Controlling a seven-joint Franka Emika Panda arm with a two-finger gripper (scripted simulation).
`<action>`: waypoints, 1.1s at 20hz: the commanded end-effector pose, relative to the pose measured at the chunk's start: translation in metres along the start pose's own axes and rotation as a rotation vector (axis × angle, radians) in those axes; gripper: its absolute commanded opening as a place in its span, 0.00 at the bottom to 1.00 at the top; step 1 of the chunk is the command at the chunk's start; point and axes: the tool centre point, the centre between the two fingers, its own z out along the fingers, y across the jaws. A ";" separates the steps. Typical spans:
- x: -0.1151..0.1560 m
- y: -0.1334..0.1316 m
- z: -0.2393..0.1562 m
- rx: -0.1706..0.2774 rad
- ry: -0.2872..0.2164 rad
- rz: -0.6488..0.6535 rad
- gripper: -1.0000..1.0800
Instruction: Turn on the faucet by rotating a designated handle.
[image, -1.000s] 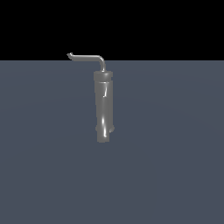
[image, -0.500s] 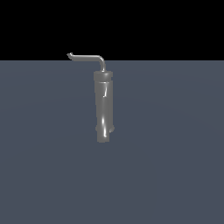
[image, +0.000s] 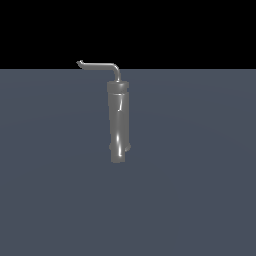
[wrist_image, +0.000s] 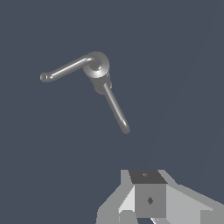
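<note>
The faucet (image: 119, 122) is a tall glossy grey cylinder standing on the dark grey floor in the exterior view. The handle (image: 100, 65), a thin bent rod with a small hooked tip, runs from its top toward the exterior view's left. The wrist view looks down on the faucet's top (wrist_image: 98, 65), from which two thin rods branch. One rod (wrist_image: 65, 69) ends in a rounded tip and the other (wrist_image: 116, 109) is straight. My gripper (wrist_image: 146, 194) shows only partly at the frame's edge, apart from the faucet and touching nothing. It is absent from the exterior view.
Flat dark grey floor (image: 200, 190) surrounds the faucet on every side, with a black background above the horizon. No other objects are in sight.
</note>
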 end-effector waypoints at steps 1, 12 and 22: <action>0.010 -0.008 0.004 0.001 0.001 0.058 0.00; 0.053 -0.044 0.028 0.003 0.005 0.310 0.00; 0.090 -0.078 0.057 0.005 0.008 0.538 0.00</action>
